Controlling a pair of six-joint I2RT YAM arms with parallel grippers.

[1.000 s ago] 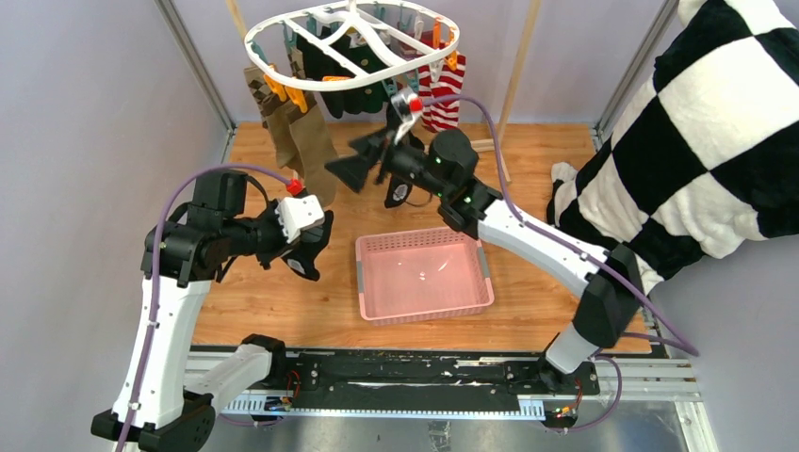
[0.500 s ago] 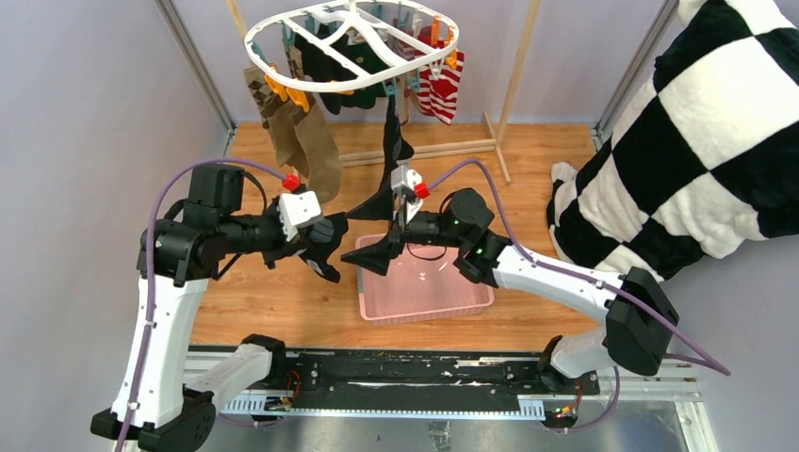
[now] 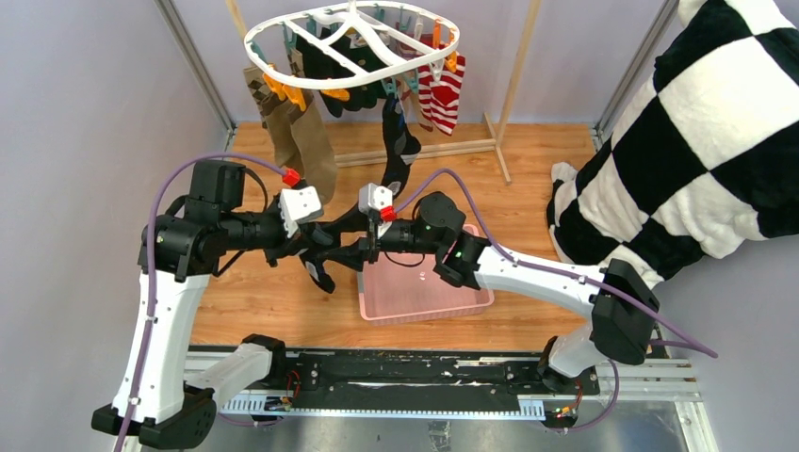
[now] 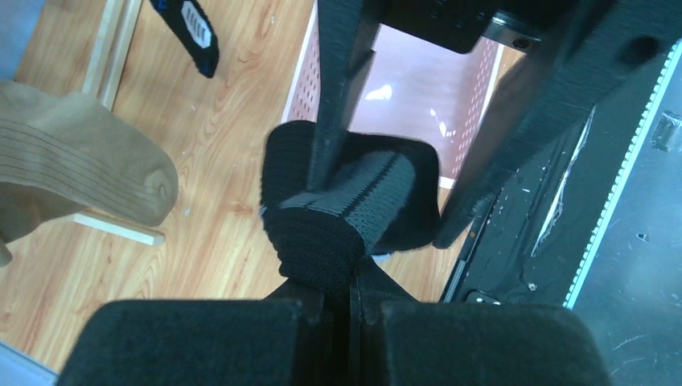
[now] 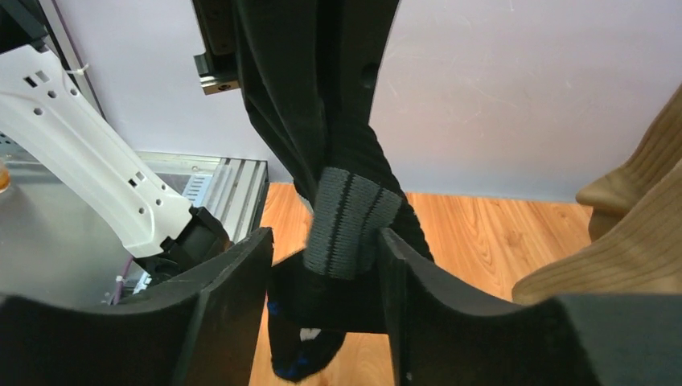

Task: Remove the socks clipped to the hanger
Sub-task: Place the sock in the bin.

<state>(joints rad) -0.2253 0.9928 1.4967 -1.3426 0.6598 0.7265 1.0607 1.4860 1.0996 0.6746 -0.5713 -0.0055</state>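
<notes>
The long black-and-blue sock (image 3: 403,146) hangs from a teal clip (image 3: 388,88) on the large white oval plastic hanger (image 3: 251,45) at upper centre. It stretches down to just above mid-frame, while the left claw (image 4: 351,301) is clenched on a separate dark sock. The right claw (image 5: 323,237) stands spread, straddling the held sock's grey-banded part. Below it a pink slotted basket (image 3: 429,313) sits on the wooden tabletop (image 3: 528,179), with only pale specks visible inside.

The top view looks down from high behind the arms (image 3: 528,273), holding the whole surface (image 3: 537,160) and the hanger (image 3: 353,42). The left wrist view looks steeply down past the left hand (image 4: 351,301) at the basket (image 4: 299,76); the right wrist view looks level past the right hand (image 5: 324,257) toward a wall (image 5: 523,96). All three share one black sock (image 3: 398,151), the wrist views closely.
</notes>
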